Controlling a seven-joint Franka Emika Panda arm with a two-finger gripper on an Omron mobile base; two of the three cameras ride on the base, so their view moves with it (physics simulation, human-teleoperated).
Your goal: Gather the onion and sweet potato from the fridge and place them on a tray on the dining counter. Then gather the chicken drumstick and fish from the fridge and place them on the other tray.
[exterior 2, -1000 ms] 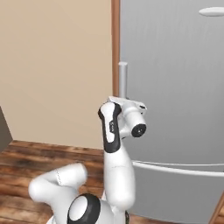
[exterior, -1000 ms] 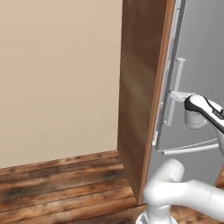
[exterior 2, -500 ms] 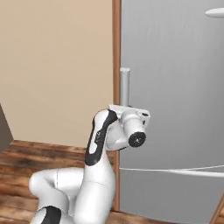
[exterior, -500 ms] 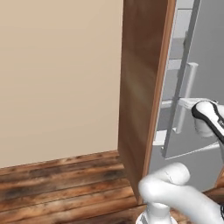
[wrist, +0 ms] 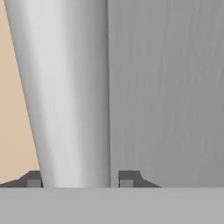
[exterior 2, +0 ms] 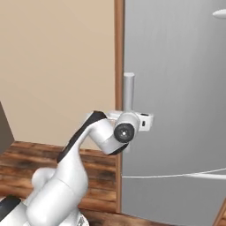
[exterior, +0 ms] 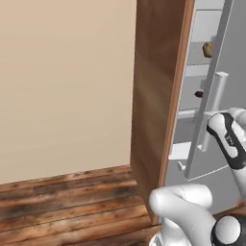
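The fridge [exterior 2: 176, 79] has a brushed-silver door that stands ajar in the left base view. My gripper [wrist: 81, 179] is shut on the fridge's vertical grey bar handle [wrist: 70, 96], one dark fingertip [wrist: 34, 179] on each side of it. In the right base view the gripper [exterior 2: 130, 115] sits about midway up the handle [exterior 2: 128, 90]. Through the door gap, a small orange-brown ball, apparently the onion [exterior: 207, 49], rests on an upper shelf. A small dark brown lump, apparently the sweet potato [exterior: 198, 94], lies one shelf lower. Most of the interior is hidden by the door [exterior: 233, 72].
A wood-brown frame panel [exterior: 156, 96] stands at the fridge's left, close to the door's opening edge. A beige wall [exterior: 62, 81] and wooden plank floor [exterior: 67, 211] lie to the left. My own arm [exterior 2: 66, 176] fills the lower foreground.
The fridge door has swung further open with the handle in my gripper. The gap beside the wooden frame has widened and now shows shelves and two small items.
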